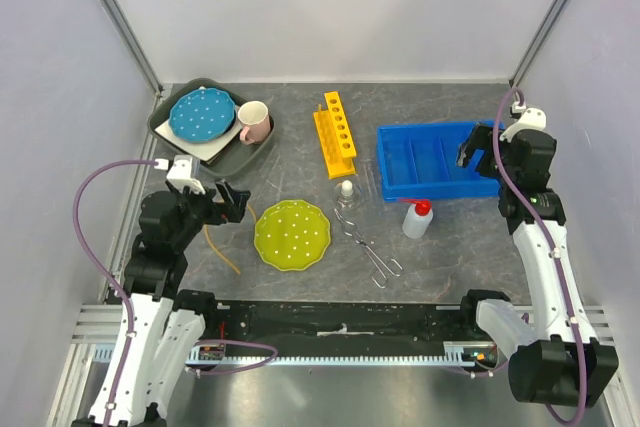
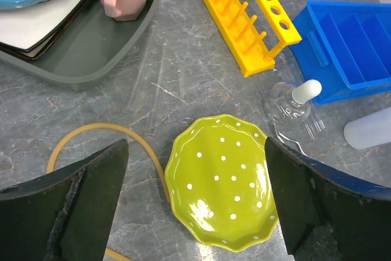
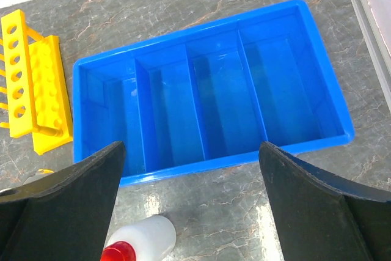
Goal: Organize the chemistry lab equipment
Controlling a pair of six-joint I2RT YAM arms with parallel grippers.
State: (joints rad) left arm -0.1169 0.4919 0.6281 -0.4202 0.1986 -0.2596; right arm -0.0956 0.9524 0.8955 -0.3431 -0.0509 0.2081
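The yellow test-tube rack (image 1: 336,134) stands at the table's middle back; it also shows in the left wrist view (image 2: 250,19) and the right wrist view (image 3: 30,84). The small clear white-capped flask (image 1: 346,191) (image 2: 292,102) stands in front of it. The white red-capped squeeze bottle (image 1: 418,218) (image 3: 143,239) lies just in front of the blue bin. The metal tongs (image 1: 366,245) lie near the front. Thin clear tubes (image 2: 160,87) lie on the table left of the rack. My left gripper (image 1: 228,202) (image 2: 195,145) is open and empty, left of the yellow-green plate. My right gripper (image 1: 478,147) (image 3: 190,148) is open and empty above the bin's right end.
A blue four-compartment bin (image 1: 440,193) (image 3: 208,169) sits at the right with nothing in it. The dotted yellow-green plate (image 1: 292,234) (image 2: 223,178) lies front middle. A grey tray (image 1: 160,127) at back left holds a blue plate (image 1: 201,114) and pink mug (image 1: 254,122). A yellowish hose (image 2: 91,132) curls by the left gripper.
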